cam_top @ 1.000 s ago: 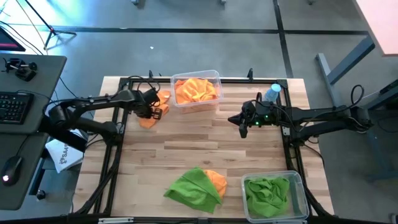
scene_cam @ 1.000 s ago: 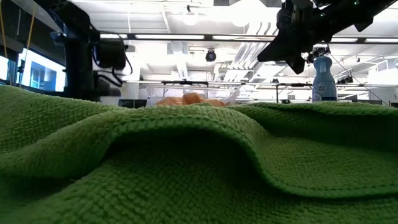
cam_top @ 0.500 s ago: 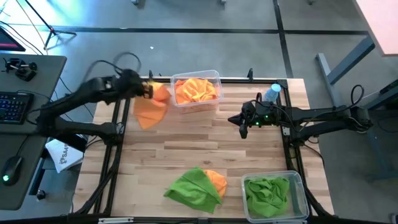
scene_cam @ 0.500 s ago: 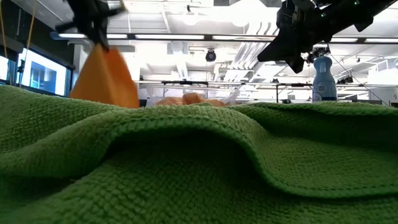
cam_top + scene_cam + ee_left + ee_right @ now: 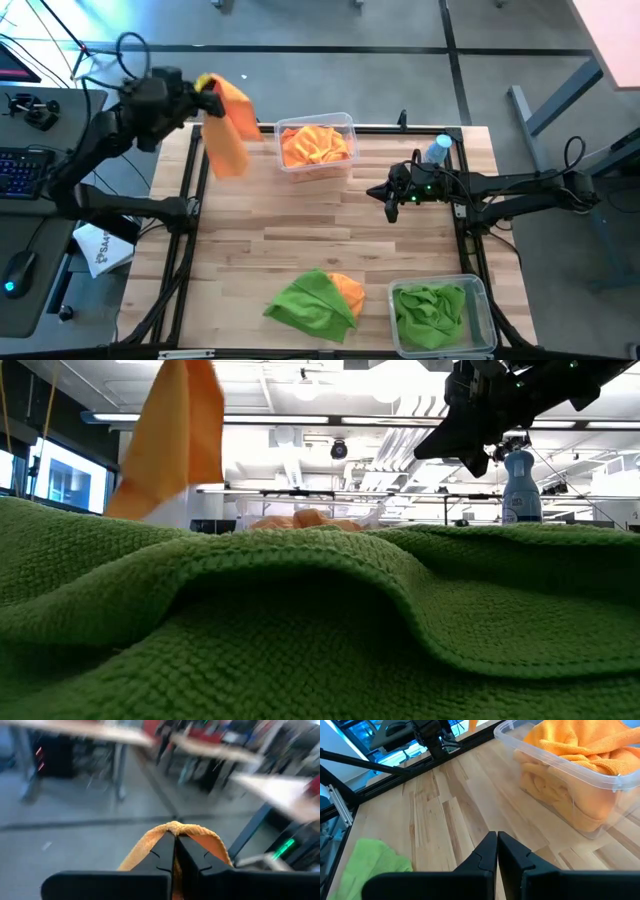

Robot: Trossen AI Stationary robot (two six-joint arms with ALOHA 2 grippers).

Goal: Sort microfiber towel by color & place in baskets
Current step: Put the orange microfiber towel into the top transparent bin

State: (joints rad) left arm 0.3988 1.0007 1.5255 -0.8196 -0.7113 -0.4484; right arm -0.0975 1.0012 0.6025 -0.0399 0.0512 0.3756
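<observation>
Mostly sorted: left gripper pinches an orange towel up beside the orange basket. A green-over-orange pile waits on the worktop; right gripper hovers pressed together.

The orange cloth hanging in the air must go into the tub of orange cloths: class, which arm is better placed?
The left. Its tool already grips the orange cloth beside that tub; the right tool waits mid-table, shut and empty.
</observation>
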